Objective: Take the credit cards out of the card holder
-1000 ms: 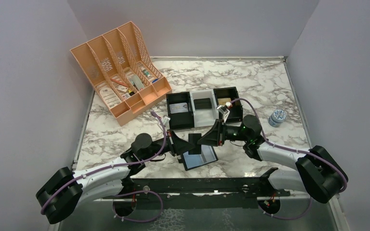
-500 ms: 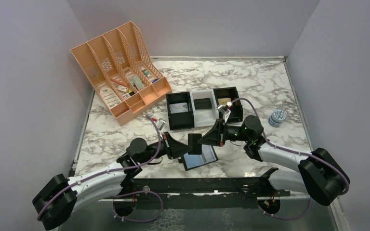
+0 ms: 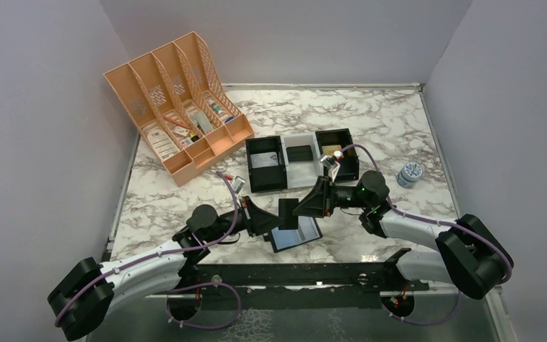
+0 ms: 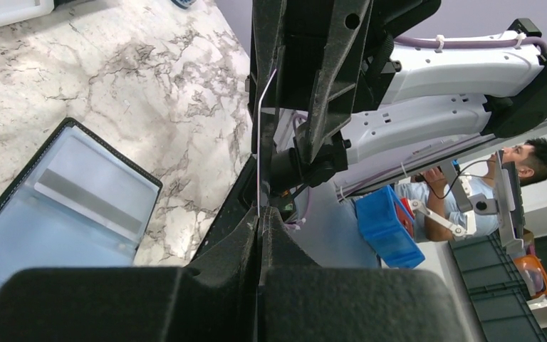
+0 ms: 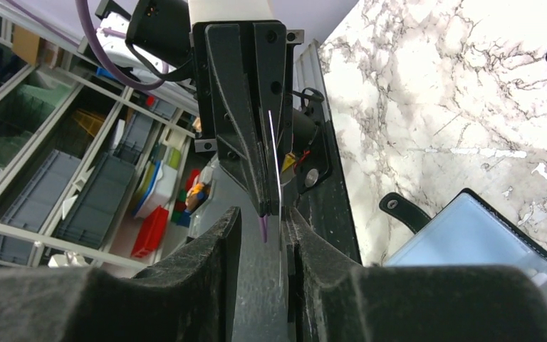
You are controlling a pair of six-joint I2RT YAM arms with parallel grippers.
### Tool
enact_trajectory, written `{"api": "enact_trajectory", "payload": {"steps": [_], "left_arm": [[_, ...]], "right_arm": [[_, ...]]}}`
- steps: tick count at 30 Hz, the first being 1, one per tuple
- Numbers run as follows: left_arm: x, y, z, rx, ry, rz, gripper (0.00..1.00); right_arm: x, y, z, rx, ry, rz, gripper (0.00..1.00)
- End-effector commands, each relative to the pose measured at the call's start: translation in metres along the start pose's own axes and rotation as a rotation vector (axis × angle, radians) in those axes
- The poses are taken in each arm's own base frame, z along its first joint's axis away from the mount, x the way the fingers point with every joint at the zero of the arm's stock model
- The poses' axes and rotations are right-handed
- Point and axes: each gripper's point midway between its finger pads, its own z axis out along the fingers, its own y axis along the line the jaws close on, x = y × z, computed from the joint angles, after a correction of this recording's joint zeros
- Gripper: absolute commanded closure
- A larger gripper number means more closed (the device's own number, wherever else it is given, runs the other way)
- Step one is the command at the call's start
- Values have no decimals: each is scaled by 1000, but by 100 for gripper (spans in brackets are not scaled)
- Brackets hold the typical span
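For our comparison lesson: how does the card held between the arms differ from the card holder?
The card is gripped off the table by the left end effector; the holder lies open and flat on it. The card is smaller than the holder. The card looks plain dark; the holder shows blue-grey lining inside a black rim. Both are flat rectangles.

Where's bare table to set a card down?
Bare marble lies behind the black-and-white three-compartment tray, and between it and the small blue-white round tin. Crowded centre: left pincer and right pincer meet over the open black wallet.
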Motion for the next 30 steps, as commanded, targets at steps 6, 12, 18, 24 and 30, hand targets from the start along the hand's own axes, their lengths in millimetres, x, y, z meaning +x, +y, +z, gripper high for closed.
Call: {"api": "enact_trajectory", "payload": {"steps": [6, 12, 18, 24, 30], "left_arm": [[-10, -19, 3, 63, -17, 43, 100], [-13, -23, 1, 79, -34, 48, 100], [-14, -23, 2, 80, -40, 52, 100], [-16, -26, 2, 92, -48, 56, 100], [-12, -15, 0, 60, -51, 48, 64]], "right_arm": [[-5, 13, 4, -95, 16, -37, 72], [-1, 15, 4, -122, 26, -18, 78], [2, 19, 3, -155, 34, -3, 87], [2, 17, 4, -155, 22, 14, 96], [-2, 4, 5, -88, -19, 8, 99]]}}
